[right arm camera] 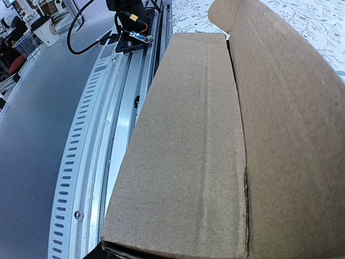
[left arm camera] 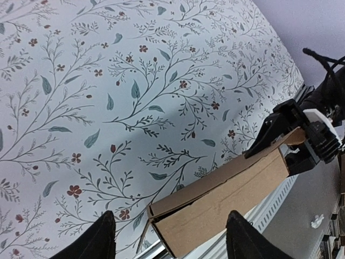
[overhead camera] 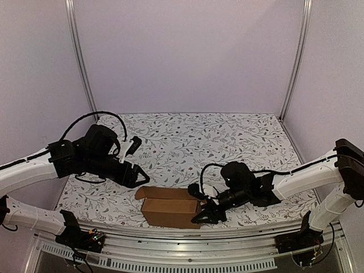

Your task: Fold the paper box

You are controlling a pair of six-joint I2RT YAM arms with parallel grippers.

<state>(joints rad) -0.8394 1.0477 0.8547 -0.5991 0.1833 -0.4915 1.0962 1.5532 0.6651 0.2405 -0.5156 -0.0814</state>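
The paper box [overhead camera: 169,209] is a plain brown cardboard box lying lengthwise at the table's near edge, with a flap raised at its left end. My right gripper [overhead camera: 208,214] is shut on the box's right end; in the right wrist view the box [right arm camera: 215,135] fills the middle and right of the frame and hides the fingers. My left gripper [overhead camera: 139,159] hovers open just left of the box, above its raised flap. In the left wrist view the box's left end [left arm camera: 226,199] lies past the two dark fingertips [left arm camera: 102,237], untouched, and the right gripper [left arm camera: 294,137] clamps the far end.
A floral cloth [overhead camera: 187,136] covers the table. A slotted aluminium rail [overhead camera: 187,236] runs along the near edge right beside the box. White walls and two frame posts [overhead camera: 79,57] close in the back and sides. A black cable [overhead camera: 96,116] loops over the left arm.
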